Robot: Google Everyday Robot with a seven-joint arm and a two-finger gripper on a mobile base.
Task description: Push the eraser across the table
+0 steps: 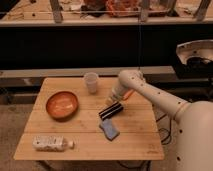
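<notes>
The eraser (111,110) lies slightly right of centre on the table (135,137), set at a diagonal, with its right end raised toward the far edge. In the single camera view, the gripper (116,99) is positioned low over the table at the far long side of the eraser, near its middle, touching it or just beside it; contact cannot be confirmed. Whether the gripper is open or closed cannot be told from this view. A blue-grey sponge (109,129) lies just beside the eraser on the near side. A pale cup (91,82) stands upright on the far side, near the gripper. An orange bowl (62,105) sits well to the left, and a plastic bottle (50,144) lies on its side at the near left corner. Probable faults from this position:

- If the gripper bears on one end, not the middle, a push is likely to rotate the eraser and let it slip aside.
- A push toward the near edge would drive the eraser into the sponge, dragging or jamming both.
- A push to the left risks striking the bowl.
- Insufficient height control could let the gripper ride over the low block.
</notes>
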